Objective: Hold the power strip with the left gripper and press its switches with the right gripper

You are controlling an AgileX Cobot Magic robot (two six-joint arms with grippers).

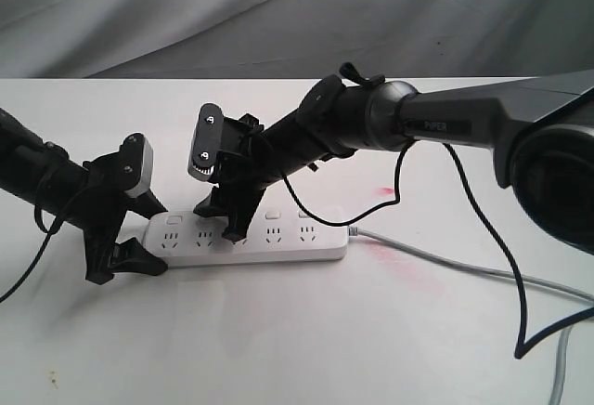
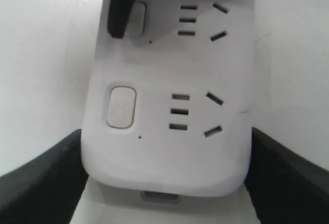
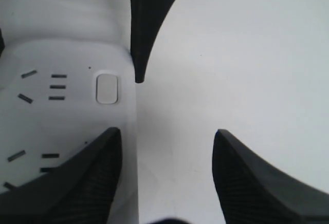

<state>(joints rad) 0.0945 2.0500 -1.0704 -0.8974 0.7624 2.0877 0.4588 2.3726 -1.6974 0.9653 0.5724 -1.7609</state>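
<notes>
The white power strip [image 1: 278, 249] lies flat on the white table. My left gripper [image 1: 153, 235] is shut on its left end, one finger pressed against each long side [image 2: 46, 180]. In the left wrist view the end switch [image 2: 121, 106] shows bare. A black fingertip [image 2: 119, 13] of the right gripper rests at the second switch [image 2: 141, 19] and covers part of it. My right gripper [image 1: 223, 221] stands open over the strip. One of its fingers [image 3: 77, 183] is above the strip [image 3: 61, 116] and the other hangs over bare table. The end switch [image 3: 107, 88] appears in that view too.
The strip's grey cable [image 1: 464, 270] runs off to the right across the table. A black cable [image 1: 506, 256] loops down from the PIPER arm [image 1: 445, 122]. A faint red mark [image 1: 385, 189] lies behind the strip. Grey cloth backs the table.
</notes>
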